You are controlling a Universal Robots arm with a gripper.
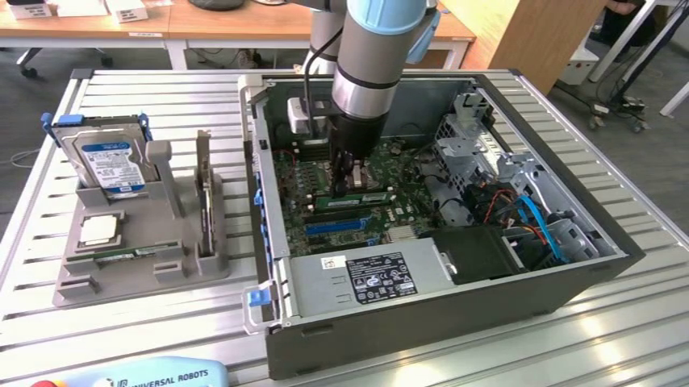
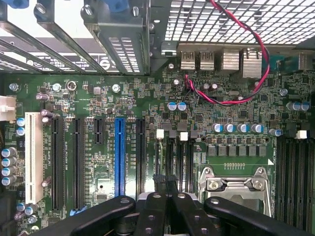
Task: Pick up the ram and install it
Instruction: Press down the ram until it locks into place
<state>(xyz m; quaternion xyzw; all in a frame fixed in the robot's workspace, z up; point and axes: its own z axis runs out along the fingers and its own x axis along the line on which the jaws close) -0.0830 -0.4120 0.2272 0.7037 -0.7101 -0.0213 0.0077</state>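
Inside the computer case [image 1: 603, 266], the end effector [image 2: 167, 189] hangs pressed together above the motherboard [image 2: 147, 103], beside expansion slots [image 2: 119, 152].

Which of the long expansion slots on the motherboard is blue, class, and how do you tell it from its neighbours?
The blue slot stands near the processor end of the row. Both neighbours are black slots; the white slot is farther along.

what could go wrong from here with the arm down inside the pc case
The gripper is shut low over the motherboard, so a small drop could scrape components or the open processor socket. The red and black wire loops nearby and might snag. A ram lies in the grey holder outside the case.
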